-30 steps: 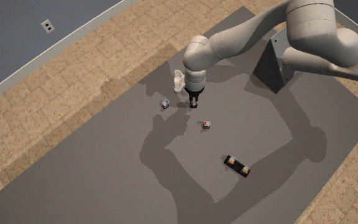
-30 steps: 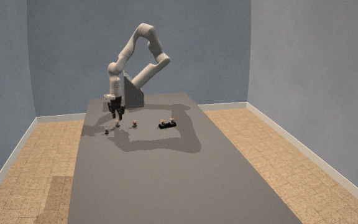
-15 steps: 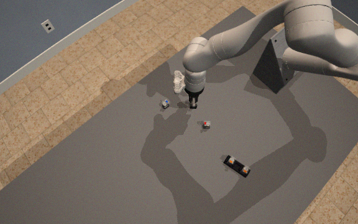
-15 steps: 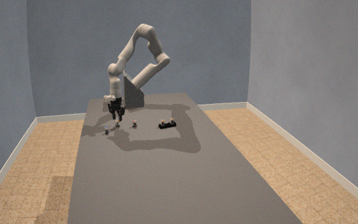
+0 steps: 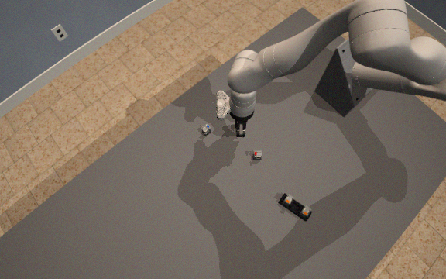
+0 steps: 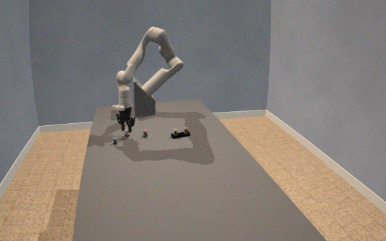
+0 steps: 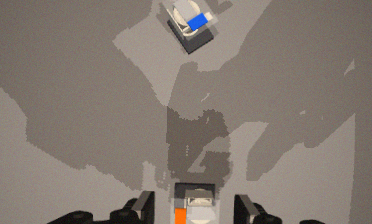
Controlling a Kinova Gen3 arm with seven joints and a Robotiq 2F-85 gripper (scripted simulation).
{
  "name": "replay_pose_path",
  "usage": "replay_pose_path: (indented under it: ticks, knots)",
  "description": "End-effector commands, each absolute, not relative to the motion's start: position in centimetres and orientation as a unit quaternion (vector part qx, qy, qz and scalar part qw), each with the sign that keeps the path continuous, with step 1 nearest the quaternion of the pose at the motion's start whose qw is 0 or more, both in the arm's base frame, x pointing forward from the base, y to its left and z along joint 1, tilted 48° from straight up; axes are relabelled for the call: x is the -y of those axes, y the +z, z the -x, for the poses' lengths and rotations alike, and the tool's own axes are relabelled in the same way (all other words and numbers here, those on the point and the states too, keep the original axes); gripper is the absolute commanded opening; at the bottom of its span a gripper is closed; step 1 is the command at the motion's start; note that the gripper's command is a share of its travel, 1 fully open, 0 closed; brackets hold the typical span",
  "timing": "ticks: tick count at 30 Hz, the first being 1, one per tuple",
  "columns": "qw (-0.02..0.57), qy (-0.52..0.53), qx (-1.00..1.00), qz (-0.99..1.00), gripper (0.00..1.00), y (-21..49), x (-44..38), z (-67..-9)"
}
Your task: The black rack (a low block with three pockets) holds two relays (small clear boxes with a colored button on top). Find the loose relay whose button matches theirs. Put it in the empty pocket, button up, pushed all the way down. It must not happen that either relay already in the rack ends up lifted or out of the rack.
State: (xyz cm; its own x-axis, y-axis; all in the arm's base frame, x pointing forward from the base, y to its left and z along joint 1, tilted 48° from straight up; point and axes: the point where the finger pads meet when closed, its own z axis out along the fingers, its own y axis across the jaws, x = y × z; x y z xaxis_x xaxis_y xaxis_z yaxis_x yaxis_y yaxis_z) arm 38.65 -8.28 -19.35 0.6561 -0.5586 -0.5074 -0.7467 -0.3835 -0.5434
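Note:
The black rack (image 5: 296,207) (image 6: 180,135) lies on the grey table and holds two relays with orange buttons, one (image 5: 288,199) and the other (image 5: 305,211), in its end pockets; the middle pocket is empty. A loose relay with an orange button (image 7: 197,201) (image 6: 126,133) stands upright on the table. My gripper (image 7: 194,208) (image 5: 241,132) (image 6: 127,127) is open and straddles it, with a gap on each side. A blue-button relay (image 5: 206,129) (image 7: 189,22) (image 6: 114,140) and a red-button relay (image 5: 257,155) (image 6: 145,133) stand nearby.
The arm's dark wedge-shaped mount (image 5: 339,83) (image 6: 143,100) stands at the table's far end. The table's left edge (image 5: 130,128) runs close behind the blue-button relay. The arm casts broad shadows over the table.

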Motion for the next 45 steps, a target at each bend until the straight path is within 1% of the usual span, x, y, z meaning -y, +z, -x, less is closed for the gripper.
replay_pose_path:
  ticks: [1, 45]
  knots:
    - [0.389, 0.122, -0.397, 0.823, 0.53, -19.6, 8.0, -38.6]
    - [0.389, 0.122, -0.397, 0.823, 0.53, -20.5, 7.0, -38.8]
